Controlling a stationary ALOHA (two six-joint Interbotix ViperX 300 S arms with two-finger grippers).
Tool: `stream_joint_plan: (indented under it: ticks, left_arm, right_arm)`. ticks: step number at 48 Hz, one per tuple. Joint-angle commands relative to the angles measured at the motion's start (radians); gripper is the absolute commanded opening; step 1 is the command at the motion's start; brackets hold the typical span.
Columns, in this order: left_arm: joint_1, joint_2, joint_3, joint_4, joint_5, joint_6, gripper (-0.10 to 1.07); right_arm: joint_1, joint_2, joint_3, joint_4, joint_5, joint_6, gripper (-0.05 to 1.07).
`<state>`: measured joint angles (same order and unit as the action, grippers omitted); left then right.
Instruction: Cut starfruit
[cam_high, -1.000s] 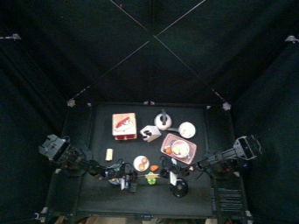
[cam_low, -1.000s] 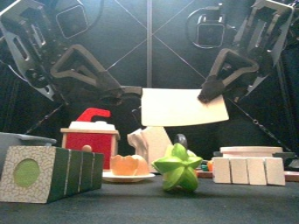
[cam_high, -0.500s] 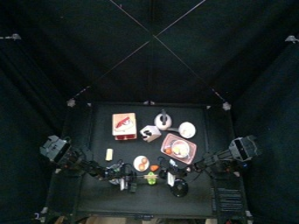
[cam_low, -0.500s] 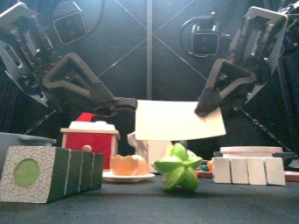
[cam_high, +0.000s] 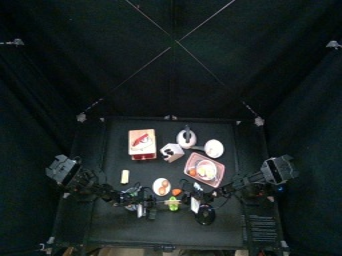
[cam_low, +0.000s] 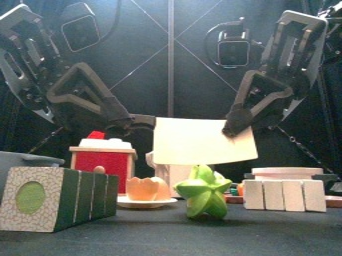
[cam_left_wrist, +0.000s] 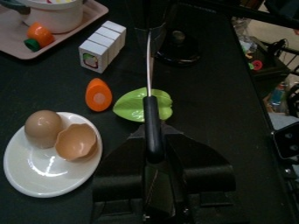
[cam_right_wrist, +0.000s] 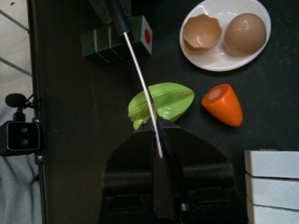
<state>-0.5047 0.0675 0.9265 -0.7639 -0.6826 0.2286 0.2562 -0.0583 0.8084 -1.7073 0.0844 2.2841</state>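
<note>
The green starfruit (cam_low: 203, 192) lies on the black table near the front edge, also seen from the wrists (cam_left_wrist: 146, 102) (cam_right_wrist: 163, 102). A broad cream knife blade (cam_low: 203, 138) hangs flat-on right above it, its lower edge close to the fruit's top. I cannot tell whether they touch. From each wrist the blade shows as a thin line over the fruit. My left gripper (cam_low: 142, 125) (cam_left_wrist: 147, 140) is shut on the knife's black handle, and my right gripper (cam_low: 238, 124) (cam_right_wrist: 160, 144) is shut on the blade's upper right corner.
A white plate (cam_low: 144, 200) with egg halves sits left of the starfruit, an orange piece (cam_left_wrist: 98, 94) beside it. A green box (cam_low: 54, 198) stands front left, a red box (cam_low: 104, 160) behind, white blocks (cam_low: 283, 192) at right, a pink tray (cam_high: 205, 170) farther back.
Both arms have lowered the cream blade from well above the starfruit to just over its top. Most of the drop came in the first half second.
</note>
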Motion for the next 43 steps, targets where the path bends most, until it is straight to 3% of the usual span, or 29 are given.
stream_joint_plan:
  ticks: [1, 43]
  left_arm:
    - [-0.021, 0.000, 0.002, -0.005, 0.006, 0.003, 0.46]
    - [-0.005, 0.003, 0.011, -0.069, 0.092, 0.000, 0.46]
  right_arm:
    - [-0.002, -0.005, 0.003, 0.006, 0.000, 0.003, 0.41]
    - [-0.008, 0.052, 0.005, 0.041, -0.037, 0.000, 0.41]
